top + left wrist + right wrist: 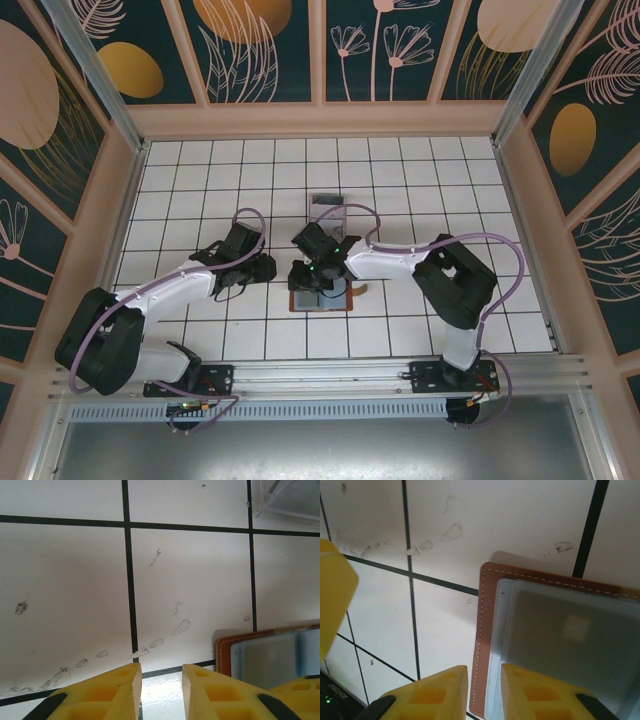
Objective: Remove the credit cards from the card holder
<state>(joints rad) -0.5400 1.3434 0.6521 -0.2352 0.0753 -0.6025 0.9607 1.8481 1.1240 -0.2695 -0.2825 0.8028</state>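
White-tiled bench (200, 170) is seen with the card holder (485, 630) laid open mid-bench, toward the near edge. A credit card (570, 635) is seated inside it, so removal is judged not yet done. The left gripper (161, 667) and the right gripper (484, 670) are held slightly parted, empty.

The top external camera is looking down over the whole table (200, 165) from above its near edge. Both wrist cameras are facing its surface closely, sharing one card holder (483, 630) corner.
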